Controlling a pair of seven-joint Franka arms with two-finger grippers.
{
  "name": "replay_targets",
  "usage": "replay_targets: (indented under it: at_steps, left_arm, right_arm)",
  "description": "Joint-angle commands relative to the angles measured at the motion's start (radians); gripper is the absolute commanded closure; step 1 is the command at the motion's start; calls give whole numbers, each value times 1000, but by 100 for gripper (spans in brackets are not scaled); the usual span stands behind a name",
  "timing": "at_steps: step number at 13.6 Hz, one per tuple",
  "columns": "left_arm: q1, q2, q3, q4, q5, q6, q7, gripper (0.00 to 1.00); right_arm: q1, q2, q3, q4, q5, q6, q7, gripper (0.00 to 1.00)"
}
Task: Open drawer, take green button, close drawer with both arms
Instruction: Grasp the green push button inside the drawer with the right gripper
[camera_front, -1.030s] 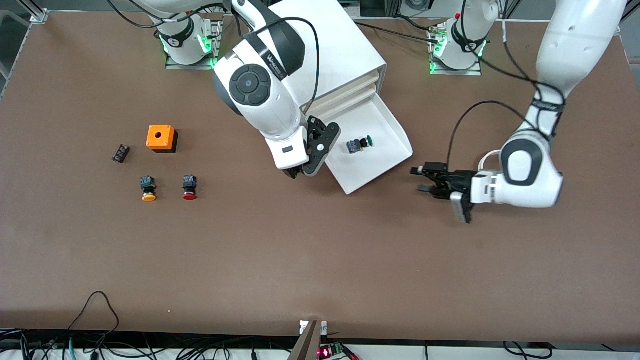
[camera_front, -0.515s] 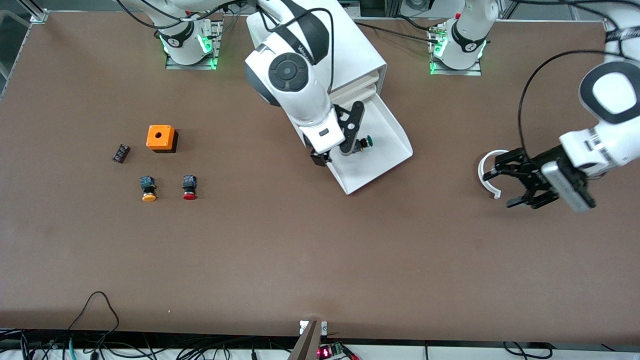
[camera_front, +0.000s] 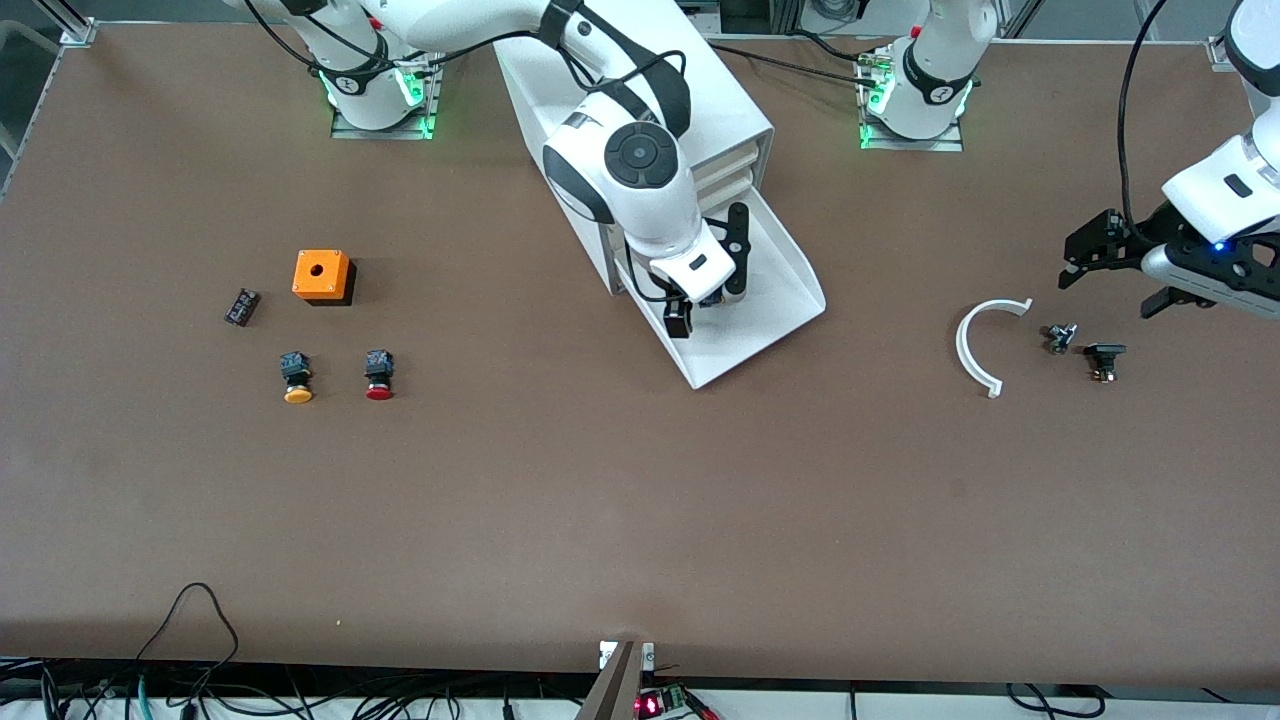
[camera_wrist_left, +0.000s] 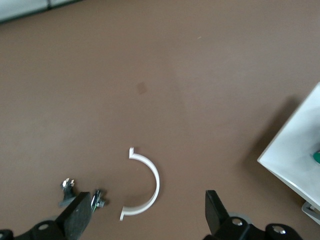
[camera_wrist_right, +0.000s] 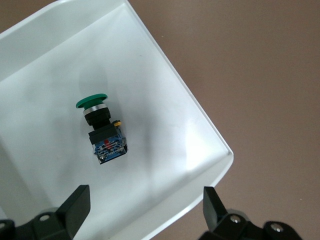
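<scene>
The drawer (camera_front: 790, 262), lowest of the white cabinet (camera_front: 690, 90), stands pulled out as a shallow white tray (camera_wrist_right: 165, 115). The button (camera_wrist_right: 101, 129) lies on its side in it, green cap and black body. In the front view my right gripper (camera_front: 710, 280) hangs over the drawer and hides most of the button. That gripper (camera_wrist_right: 145, 199) is open, its fingers well above the tray over the button, holding nothing. My left gripper (camera_front: 1110, 285) hovers open and empty over the table at the left arm's end, also shown in its wrist view (camera_wrist_left: 147, 207).
A white half ring (camera_front: 983, 342) and two small metal parts (camera_front: 1058, 337) (camera_front: 1104, 358) lie below the left gripper. Toward the right arm's end sit an orange box (camera_front: 322, 275), a yellow-capped button (camera_front: 296, 378), a red-capped button (camera_front: 379, 375) and a small black part (camera_front: 241, 306).
My right gripper swung from beside the drawer to over the button. The left arm drew back toward its end of the table, uncovering the half ring and small parts.
</scene>
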Motion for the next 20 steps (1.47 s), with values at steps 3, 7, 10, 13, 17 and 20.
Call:
replay_targets:
  at_steps: [3, 7, 10, 13, 17, 20]
  left_arm:
    - [-45, 6, 17, 49, 112, -86, -205, 0]
    - [-45, 12, 19, 56, 110, -86, -205, 0]
    - [-45, 15, 19, 56, 107, -86, -205, 0]
    - [-43, 30, 20, 56, 96, -80, -205, 0]
    - [-46, 35, 14, 59, 96, -77, -194, 0]
    - [-46, 49, 14, 76, 98, -80, -190, 0]
  right_arm:
    - [57, 30, -12, 30, -90, -14, -68, 0]
    - [71, 78, -10, 31, -105, 27, -60, 0]
    - [71, 98, -10, 33, -73, 47, -51, 0]
    - [69, 113, -10, 31, -72, 47, -19, 0]
    - [77, 129, -3, 33, -67, 49, -17, 0]
    - [92, 129, -1, 33, -67, 47, -16, 0]
